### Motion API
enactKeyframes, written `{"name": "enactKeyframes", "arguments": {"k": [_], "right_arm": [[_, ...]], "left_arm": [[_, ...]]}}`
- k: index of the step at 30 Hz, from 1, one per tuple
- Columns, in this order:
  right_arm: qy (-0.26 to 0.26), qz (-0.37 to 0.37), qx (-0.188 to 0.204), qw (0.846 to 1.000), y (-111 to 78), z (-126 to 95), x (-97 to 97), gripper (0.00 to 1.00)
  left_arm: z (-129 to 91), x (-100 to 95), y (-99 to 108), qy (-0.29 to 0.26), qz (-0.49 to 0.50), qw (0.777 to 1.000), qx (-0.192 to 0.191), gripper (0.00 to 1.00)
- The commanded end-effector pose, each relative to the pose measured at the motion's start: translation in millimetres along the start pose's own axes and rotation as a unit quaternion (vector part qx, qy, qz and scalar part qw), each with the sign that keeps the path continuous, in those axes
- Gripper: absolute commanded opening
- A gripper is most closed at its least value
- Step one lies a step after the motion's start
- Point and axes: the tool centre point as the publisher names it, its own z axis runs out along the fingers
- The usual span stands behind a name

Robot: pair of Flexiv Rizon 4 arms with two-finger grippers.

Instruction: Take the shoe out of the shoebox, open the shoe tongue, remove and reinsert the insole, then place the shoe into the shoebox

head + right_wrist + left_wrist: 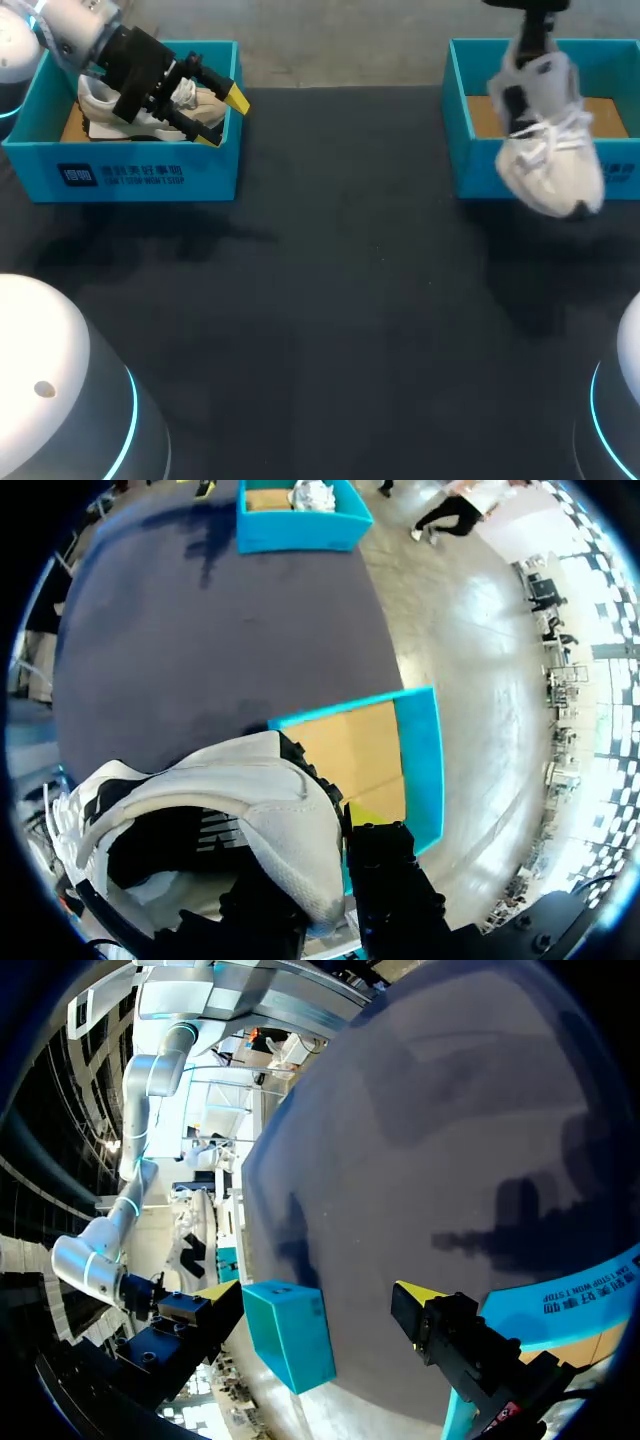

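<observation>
Clamping on the heel collar of a white shoe [550, 150], the right jaws are gripping it with one yellow fingertip [362, 815] pressing outside the collar and the other finger reaching inside the opening. The shoe, trimmed in black, is hanging toe-down in the air with its laces trailing loose. It is hovering over the near wall of the right-hand blue shoebox [472, 150], whose brown cardboard floor is showing behind it. The right arm [540, 25] is reaching down to it from above.

Across the dark tabletop [350, 300], the left jaws are standing wide apart and gripping nothing. Their yellow tips [237, 98] are hanging over the inner end of the left-hand blue shoebox [150, 175]. A second pale shoe [100, 100] is lying inside that box, partly hidden beneath the left arm [70, 30], and the jaws are not touching it. The two boxes are sitting well apart at the far corners of the tabletop.
</observation>
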Motion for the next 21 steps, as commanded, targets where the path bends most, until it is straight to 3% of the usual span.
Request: {"name": "enactKeyframes", "arguments": {"k": [1,6,11,21], "right_arm": [[-0.005,-0.003,-0.003,1.0,-43.3,9.7,-12.9,0.0],[-0.007,0.015,0.027,0.999,-74.5,25.6,-33.0,0.0],[-0.016,0.005,0.033,0.999,-93.9,37.9,-49.0,0.0],[-0.016,0.005,0.033,0.999,-93.9,37.9,-49.0,0.0]], "left_arm": [[-0.2,-0.5,-1.0,0.002,0.0,1.0,-0.001,1.0],[-0.2,-0.5,-1.0,0.002,0.0,1.0,-0.001,1.0],[-0.2,-0.5,-1.0,0.002,0.0,1.0,-0.001,1.0],[-0.2,-0.5,-1.0,0.002,0.0,1.0,-0.001,1.0]]}}
